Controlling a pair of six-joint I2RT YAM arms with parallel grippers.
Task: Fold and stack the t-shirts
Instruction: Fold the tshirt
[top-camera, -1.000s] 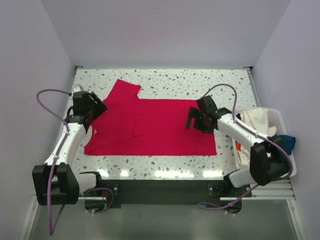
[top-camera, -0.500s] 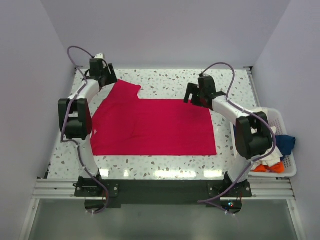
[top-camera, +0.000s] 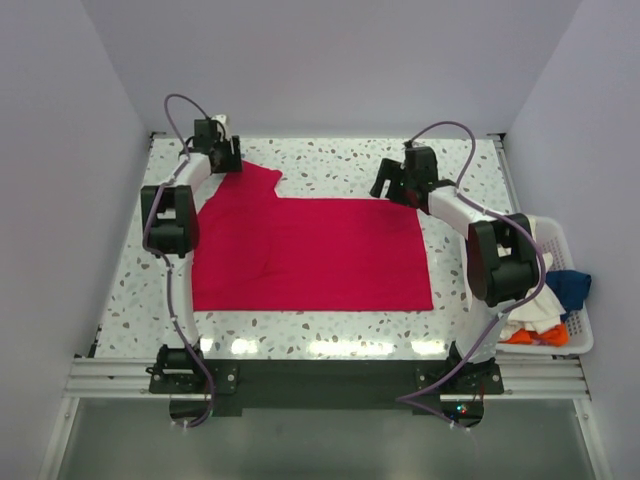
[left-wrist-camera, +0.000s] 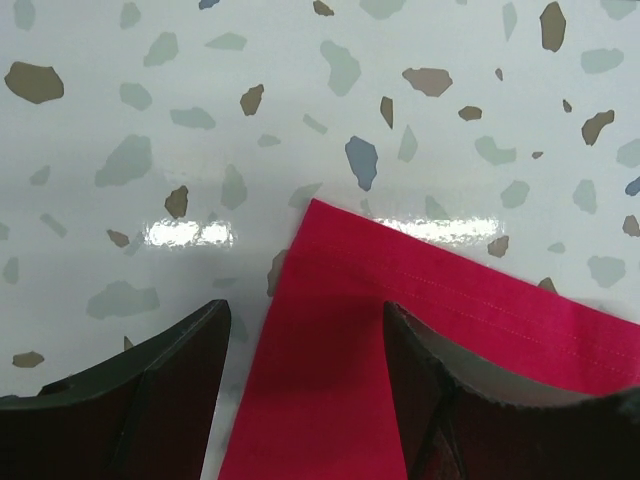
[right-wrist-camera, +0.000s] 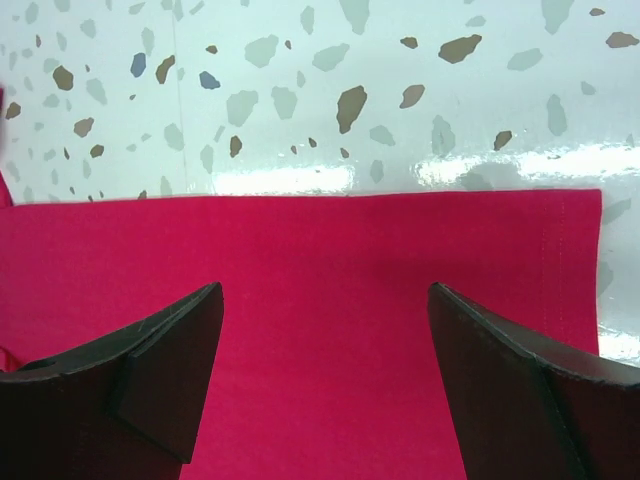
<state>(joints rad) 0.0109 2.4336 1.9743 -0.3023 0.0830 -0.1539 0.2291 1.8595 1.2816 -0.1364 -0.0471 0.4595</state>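
Note:
A crimson-red t-shirt (top-camera: 310, 250) lies spread flat on the speckled table. My left gripper (top-camera: 230, 158) is at its far-left sleeve. In the left wrist view, the left gripper (left-wrist-camera: 302, 307) stands open, its jaws straddling the sleeve's corner (left-wrist-camera: 330, 330) without pinching it. My right gripper (top-camera: 388, 186) hangs at the shirt's far right edge. The right wrist view has the right gripper (right-wrist-camera: 325, 288) wide open over the red cloth (right-wrist-camera: 320, 250), just inside the hem. A cream-white t-shirt (top-camera: 530, 312), a dark blue one (top-camera: 572, 285) and an orange one (top-camera: 530, 337) lie bunched in the basket.
A white slatted basket (top-camera: 585, 340) sits off the table's right edge, beside the right arm's base. The table's raised rim (top-camera: 320, 137) and the back wall run just beyond both grippers. Bare speckled tabletop (top-camera: 330, 165) shows along the far edge and at the front.
Both arms have swung from the shirt's sides out to its far edge. The left one went to the far-left sleeve and the right one to the far right hem. Both stayed open.

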